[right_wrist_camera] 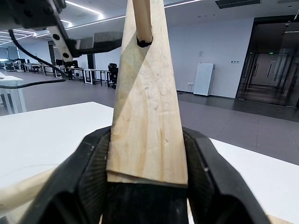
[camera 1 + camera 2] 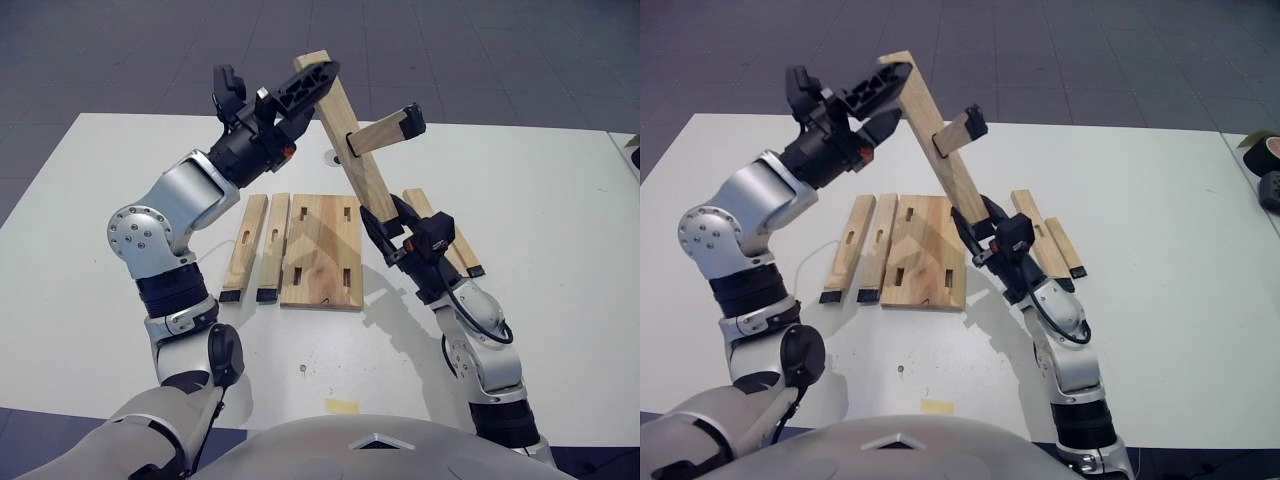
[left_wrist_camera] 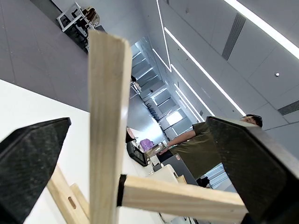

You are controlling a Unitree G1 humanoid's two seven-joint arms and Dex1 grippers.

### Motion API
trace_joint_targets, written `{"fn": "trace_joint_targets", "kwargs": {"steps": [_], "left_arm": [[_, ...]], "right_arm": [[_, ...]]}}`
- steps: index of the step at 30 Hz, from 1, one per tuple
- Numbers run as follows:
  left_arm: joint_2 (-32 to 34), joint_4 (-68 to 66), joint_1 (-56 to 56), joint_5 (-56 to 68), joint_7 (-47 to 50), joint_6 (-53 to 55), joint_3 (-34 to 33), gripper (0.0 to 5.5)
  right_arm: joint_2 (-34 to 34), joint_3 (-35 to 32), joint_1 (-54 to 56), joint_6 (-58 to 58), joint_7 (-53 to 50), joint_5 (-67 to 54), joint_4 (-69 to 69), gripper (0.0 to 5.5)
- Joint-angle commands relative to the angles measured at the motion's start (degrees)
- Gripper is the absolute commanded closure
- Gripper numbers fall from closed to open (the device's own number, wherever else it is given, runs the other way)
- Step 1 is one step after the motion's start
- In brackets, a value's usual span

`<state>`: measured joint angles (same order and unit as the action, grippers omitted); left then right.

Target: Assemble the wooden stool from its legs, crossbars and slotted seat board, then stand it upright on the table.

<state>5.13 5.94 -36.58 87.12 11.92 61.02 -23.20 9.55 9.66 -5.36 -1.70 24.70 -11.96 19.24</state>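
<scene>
**Leg and crossbar held up between both tools**

The right tool (image 2: pixel 390 222) is clamped on the lower end of a long wooden leg (image 2: pixel 368 178). Its two black pads (image 1: pixel 93 172) press flat against the leg's opposite faces. From this grip the leg rises at a tilt, up and across toward the left tool (image 2: pixel 275 88).

The left tool stands wide open, high above the tabletop (image 2: pixel 540 200). The leg's upper end sits between its spread fingers (image 3: pixel 32 154). The left wrist view shows a gap on either side of the wood.

A short crossbar (image 2: pixel 382 131) is seated in a slot about midway up the leg, between the two tools. It juts out sideways, away from the left tool, and ends in a dark tip.

The slotted seat board (image 2: pixel 322 245) lies flat on the tabletop, below the left tool and just beside the right tool on its inner side. Its four small slots face up.

Two more legs (image 2: pixel 245 245) (image 2: pixel 273 245) lie side by side against the board's far edge from the right tool, nearly under the left arm. Their dark feet point toward the robot.

Two further wooden pieces, one wider (image 2: pixel 1030 215) and one thinner (image 2: pixel 1065 247), lie on the tabletop just beyond the right tool on its outer side. They are close together and angled alike.
</scene>
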Motion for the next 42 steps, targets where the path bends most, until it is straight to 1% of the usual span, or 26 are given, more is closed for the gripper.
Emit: {"fn": "trace_joint_targets", "kwargs": {"steps": [1, 8, 13, 18, 21, 22, 23, 24, 25, 30, 31, 34, 38, 40, 42], "left_arm": [[1.1, 0.5, -2.1, 2.0, 3.3, -3.0, 1.3, 0.39], [3.9, 0.5, -2.5, 4.3, 4.2, -5.0, 3.5, 1.60], [7.5, 0.0, -3.7, 0.6, 3.8, -4.9, 6.1, 2.50], [10.5, 1.9, -4.7, -4.6, 0.5, -4.1, 10.0, 3.30], [11.0, 2.5, -4.1, -6.1, -1.0, -4.2, 10.8, 3.76], [10.9, 2.5, -3.9, -6.1, -1.3, -4.2, 10.9, 3.99], [10.6, 2.5, -3.8, -5.8, -1.2, -4.4, 10.8, 4.08], [10.1, 2.6, -3.7, -5.7, -0.9, -4.6, 10.8, 4.34], [9.6, 2.8, -3.7, -5.3, -0.8, -4.7, 10.8, 4.42], [8.1, 3.9, -4.0, -4.8, -1.2, -6.0, 10.4, 4.42], [8.0, 4.0, -4.2, -5.0, -1.2, -6.6, 9.9, 4.42], [8.7, 3.5, -4.8, -6.7, -1.8, -8.5, 8.7, 4.45], [12.5, 2.4, -5.5, -14.6, -4.5, -12.4, 8.1, 4.45], [15.3, 4.6, -3.0, -19.7, -7.9, -12.9, 10.0, 4.45], [17.8, 7.8, 0.9, -23.5, -12.0, -12.3, 12.5, 4.45]], "right_arm": [[0.1, 1.1, 1.2, 0.8, 1.2, -0.5, 1.0, 3.43], [0.3, 1.2, 1.1, 0.5, 1.6, -1.0, 1.0, 3.43], [0.7, 1.4, 0.3, 1.0, 1.6, -0.5, 1.3, 3.43], [1.0, 0.2, -0.1, 0.8, 1.3, -1.1, 1.5, 3.43], [0.7, 0.6, -0.6, 0.8, 1.0, -1.2, 1.8, 3.43], [0.6, 0.7, -0.7, 0.8, 0.9, -1.0, 1.8, 3.43], [0.5, 0.9, -1.0, 0.9, 0.7, -0.8, 1.9, 3.43], [0.5, 1.1, -1.2, 0.9, 0.6, -0.6, 1.9, 3.43], [0.4, 1.2, -1.3, 0.9, 0.5, -0.6, 1.9, 3.44], [0.5, 1.2, -1.4, -0.1, -0.4, -0.3, 1.9, 3.45], [0.5, 0.9, -1.2, -0.3, -1.0, 0.2, 1.3, 3.08], [0.5, -0.4, -0.9, -0.7, -2.4, 0.8, -0.6, 2.64], [1.5, -2.0, -1.8, -2.9, -5.5, 3.6, -3.3, 1.96], [4.1, -1.0, -2.8, -6.9, -6.9, 8.2, -4.8, 1.56], [5.8, 0.4, -4.0, -10.8, -6.6, 10.5, -4.9, 1.22]]}}
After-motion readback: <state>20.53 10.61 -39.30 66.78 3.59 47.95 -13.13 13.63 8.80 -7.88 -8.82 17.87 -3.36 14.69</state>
